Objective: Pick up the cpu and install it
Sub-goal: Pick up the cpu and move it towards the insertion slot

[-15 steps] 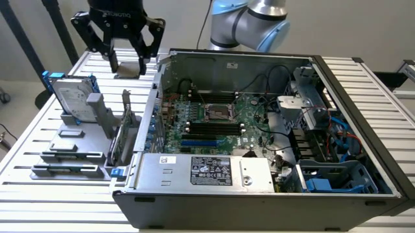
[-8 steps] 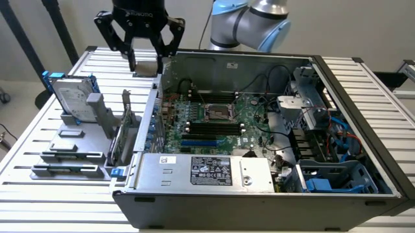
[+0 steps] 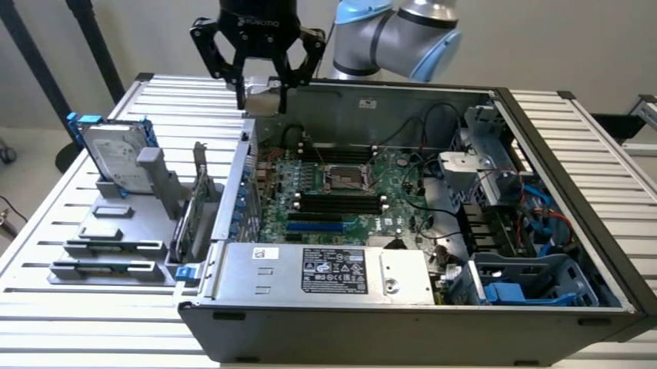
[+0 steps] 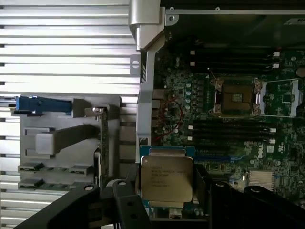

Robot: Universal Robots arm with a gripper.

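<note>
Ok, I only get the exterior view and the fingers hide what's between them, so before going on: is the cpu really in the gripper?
Observer: Yes. The wrist view shows the cpu clamped between the fingers of the gripper.
Operator: Which face is towards the wrist?
Observer: The shiny metal top, with rows of printed lines on it.
Operator: And the socket?
Observer: The socket has no chip in it. The cpu is off to one side of it, with the black memory slots in between.
</note>
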